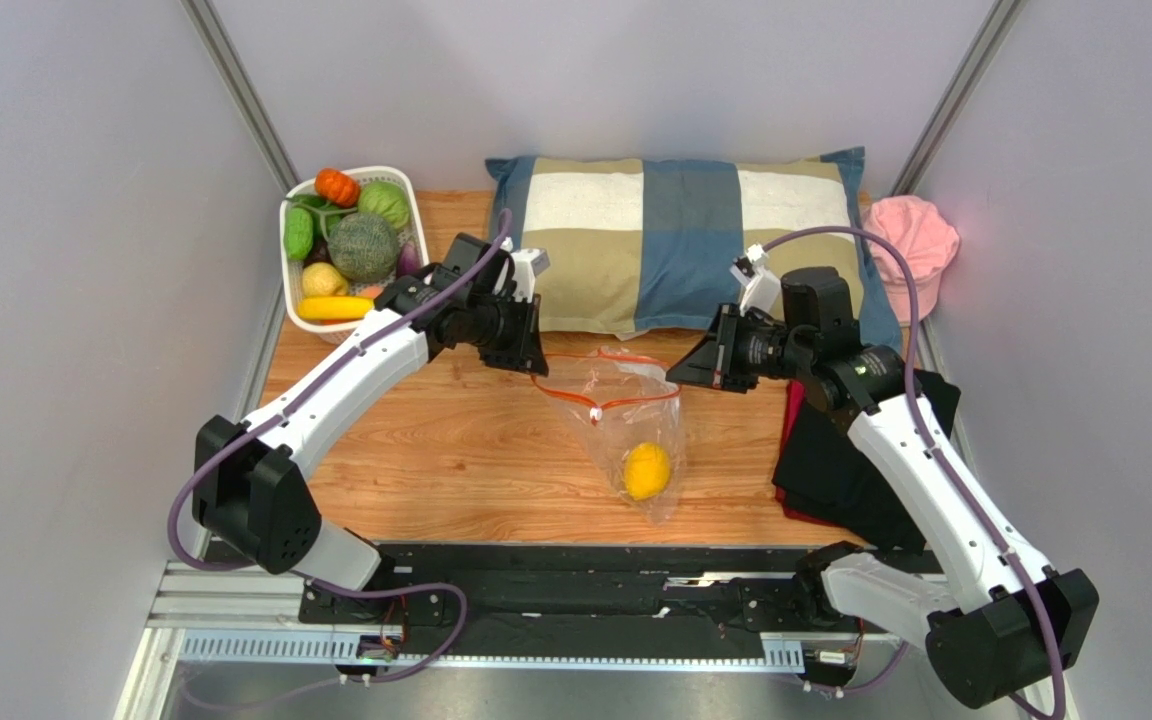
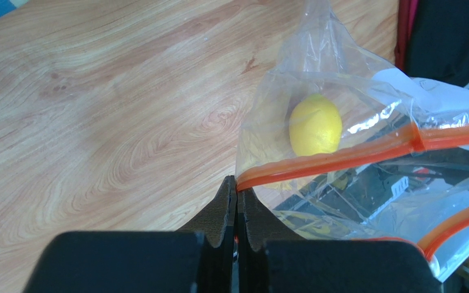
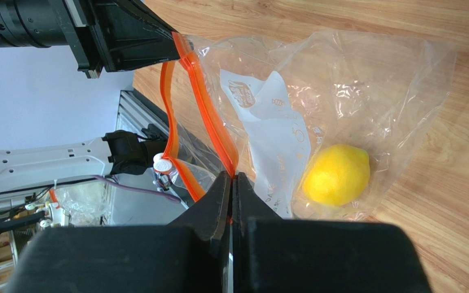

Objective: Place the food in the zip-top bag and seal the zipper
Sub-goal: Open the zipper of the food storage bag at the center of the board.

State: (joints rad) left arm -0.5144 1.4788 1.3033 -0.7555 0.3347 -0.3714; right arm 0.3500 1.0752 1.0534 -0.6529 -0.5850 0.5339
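The clear zip-top bag (image 1: 630, 428) hangs over the wooden table with a yellow lemon (image 1: 647, 470) resting in its bottom. My left gripper (image 1: 533, 369) is shut on the left end of the orange zipper (image 1: 605, 402). My right gripper (image 1: 675, 375) is shut on the zipper's right end. In the left wrist view the jaws (image 2: 237, 183) pinch the zipper (image 2: 328, 160), with the lemon (image 2: 315, 125) behind it. In the right wrist view the gripper (image 3: 232, 177) clamps the zipper (image 3: 203, 104); its two strips stand apart, and the lemon (image 3: 336, 174) lies below the bag's white label (image 3: 280, 134).
A white basket (image 1: 294, 293) at the back left holds more food: an orange tomato (image 1: 336, 186), green fruit (image 1: 364, 245), a banana (image 1: 333, 308). A checked pillow (image 1: 687, 240) lies along the back, a pink cloth (image 1: 913, 233) at the back right, and dark cloth (image 1: 853, 473) on the right.
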